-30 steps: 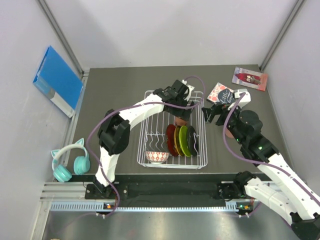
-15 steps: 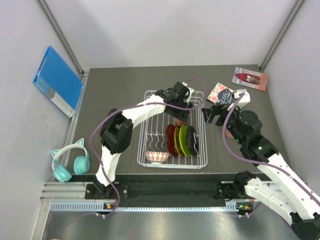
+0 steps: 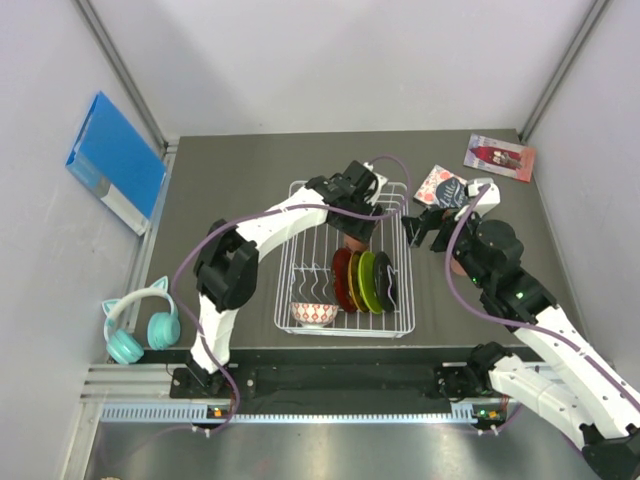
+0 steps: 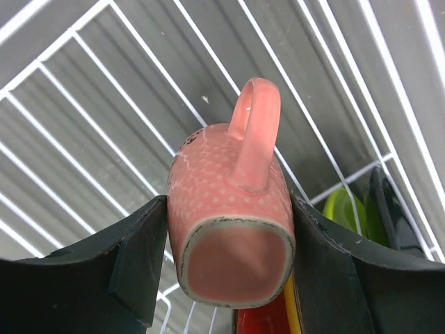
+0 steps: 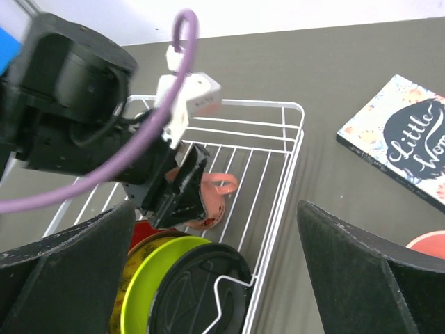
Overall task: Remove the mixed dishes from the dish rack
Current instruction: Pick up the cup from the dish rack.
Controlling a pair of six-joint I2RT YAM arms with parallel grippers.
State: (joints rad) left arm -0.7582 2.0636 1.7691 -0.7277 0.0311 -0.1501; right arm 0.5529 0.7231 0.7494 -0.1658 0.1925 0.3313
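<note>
The white wire dish rack [image 3: 290, 262] stands mid-table. At its far right end my left gripper [image 3: 362, 228] is shut on a small salmon mug [image 4: 233, 209], its black fingers [image 4: 139, 257] pressed against both sides, the handle pointing away. Upright in the slots are red [image 3: 342, 278], lime-green [image 3: 367, 281] and black [image 3: 384, 280] plates. A small patterned bowl [image 3: 314, 313] sits in the near left corner. My right gripper [image 3: 425, 228] hangs open just right of the rack; its view shows the mug [image 5: 212, 198], the rack rim [image 5: 295, 149] and the plates [image 5: 149, 285].
Two booklets [image 3: 448, 187] [image 3: 499, 154] lie at the far right. A salmon-coloured dish [image 3: 455, 268] sits on the table under my right arm. A blue folder [image 3: 115, 160] leans on the left wall. Teal headphones [image 3: 140, 325] lie near left.
My left gripper's jaws have closed in on the salmon mug. My right gripper's jaws have spread a little wider. The arms have barely shifted.
</note>
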